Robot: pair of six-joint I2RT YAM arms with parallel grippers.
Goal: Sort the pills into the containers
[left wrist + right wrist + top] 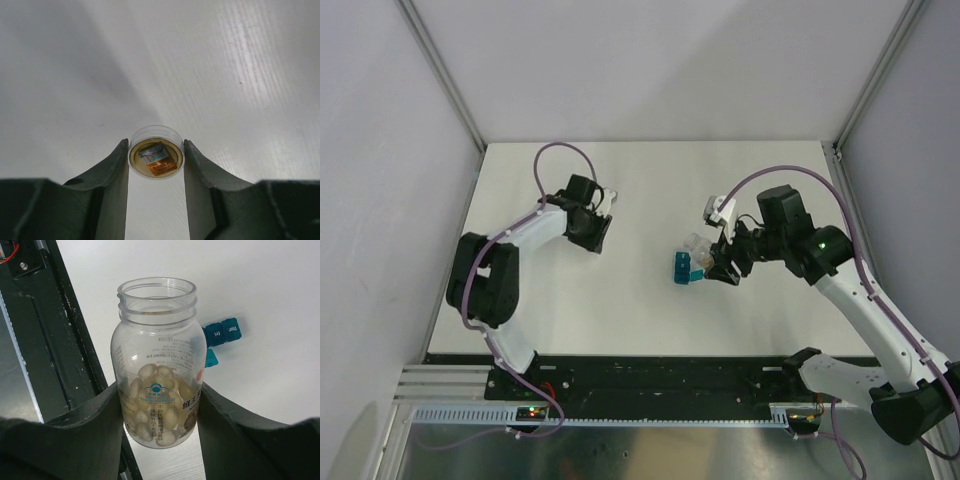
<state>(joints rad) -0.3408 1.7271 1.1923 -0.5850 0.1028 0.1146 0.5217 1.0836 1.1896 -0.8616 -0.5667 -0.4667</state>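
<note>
My right gripper point(160, 390) is shut on a clear plastic bottle point(157, 360), which has no cap and an open mouth. Pale yellow pills point(162, 405) fill its lower part. Just beyond the bottle the teal containers point(223, 332) lie on the white table, with one lid point(211, 358) hinged open. From above, the bottle point(697, 243) hangs tilted right next to the containers point(680, 268), held by the right gripper point(708, 256). My left gripper point(156, 151) is shut on a round clear cap point(156, 152) above the table. In the top view the left gripper point(595, 238) sits at the table's left middle, hiding the cap.
The white table point(650, 310) is walled at the back and both sides. A black rail point(60, 340) with the arm bases runs along the near edge, close behind the bottle in the right wrist view.
</note>
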